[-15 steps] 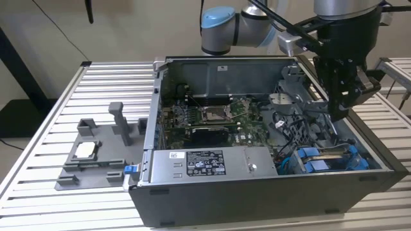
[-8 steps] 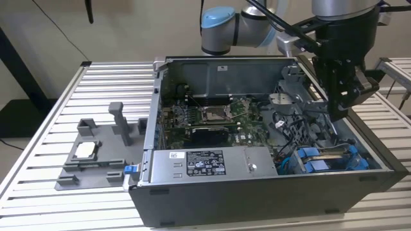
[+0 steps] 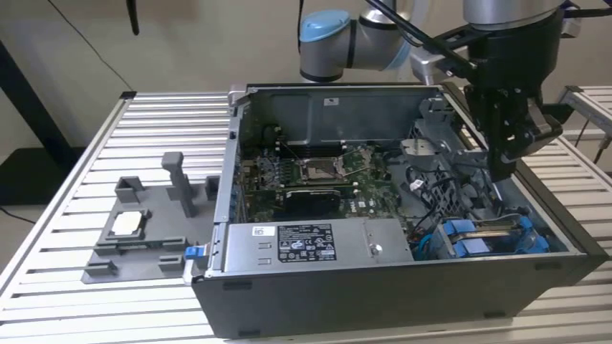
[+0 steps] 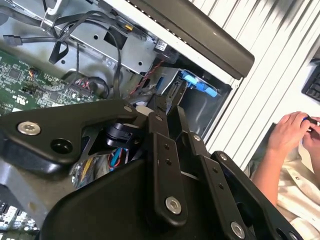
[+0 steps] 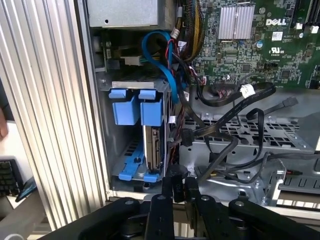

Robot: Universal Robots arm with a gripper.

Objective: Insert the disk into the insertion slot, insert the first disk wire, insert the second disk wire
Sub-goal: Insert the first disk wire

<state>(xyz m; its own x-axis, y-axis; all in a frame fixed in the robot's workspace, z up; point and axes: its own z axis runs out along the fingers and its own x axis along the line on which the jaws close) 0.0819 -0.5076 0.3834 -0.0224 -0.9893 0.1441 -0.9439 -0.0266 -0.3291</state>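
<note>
Pinching a black wire connector (image 5: 178, 187) between narrow jaws of the gripper (image 5: 179, 182), beside the insertion slot (image 5: 129, 150) with disk (image 5: 152, 147) inside, at computer case (image 3: 383, 301) corner.

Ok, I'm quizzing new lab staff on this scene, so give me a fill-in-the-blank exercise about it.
1. The motherboard in the open case is ___.
2. The plastic tabs on the insertion slot are ___.
3. The gripper hangs over the case's end at the exterior view's ___.
Missing words: green; blue; right.
</note>
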